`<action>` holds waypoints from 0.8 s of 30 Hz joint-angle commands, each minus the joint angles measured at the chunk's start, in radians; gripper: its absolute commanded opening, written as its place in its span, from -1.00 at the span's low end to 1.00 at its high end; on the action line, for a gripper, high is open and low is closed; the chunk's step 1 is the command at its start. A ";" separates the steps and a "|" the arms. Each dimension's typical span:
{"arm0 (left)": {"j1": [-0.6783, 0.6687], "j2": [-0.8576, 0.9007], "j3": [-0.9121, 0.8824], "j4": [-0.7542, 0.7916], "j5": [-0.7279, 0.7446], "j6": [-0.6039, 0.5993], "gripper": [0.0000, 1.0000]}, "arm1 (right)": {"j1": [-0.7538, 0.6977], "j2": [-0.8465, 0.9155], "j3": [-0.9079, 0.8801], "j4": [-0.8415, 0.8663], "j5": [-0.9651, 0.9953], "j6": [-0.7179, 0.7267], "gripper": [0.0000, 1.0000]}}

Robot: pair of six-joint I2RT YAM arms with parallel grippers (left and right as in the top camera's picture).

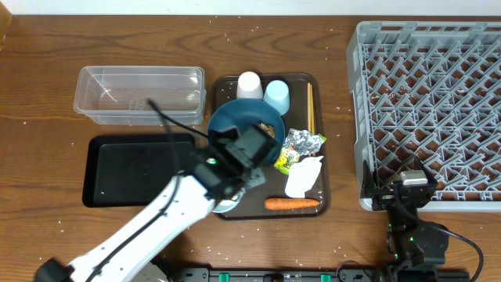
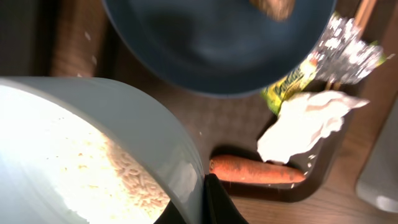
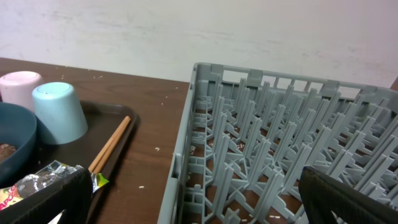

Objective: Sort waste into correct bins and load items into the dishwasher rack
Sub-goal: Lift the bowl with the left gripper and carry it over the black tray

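Diagonally stretched left end effector (image 2: 205, 205) pinches white bowl (image 2: 93, 124) rim (right end effector (image 1: 403, 188) released).

overhead looks straight down over the whole worktop (image 1: 47, 63). left wrist sits close against the white bowl (image 2: 93, 155); right wrist looks low across the rack (image 3: 261, 143). all share the brown tray (image 1: 274, 188).

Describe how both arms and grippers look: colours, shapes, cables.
The left arm has white tubular links with black joints, a green light near the wrist and a black cable. The left gripper is black. The right arm is black, with a green light and a looping black cable; the right gripper has broad black fingers.
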 commanded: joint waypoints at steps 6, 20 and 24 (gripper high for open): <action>0.257 -0.063 -0.001 -0.041 0.127 0.278 -0.88 | -0.009 0.001 -0.001 -0.004 0.006 -0.006 0.98; 0.861 -0.057 -0.003 0.039 0.777 0.694 -0.87 | -0.009 0.001 -0.001 -0.004 0.006 -0.006 0.98; 0.989 -0.042 -0.041 0.077 0.938 0.744 -0.88 | -0.009 0.001 -0.001 -0.004 0.006 -0.006 0.99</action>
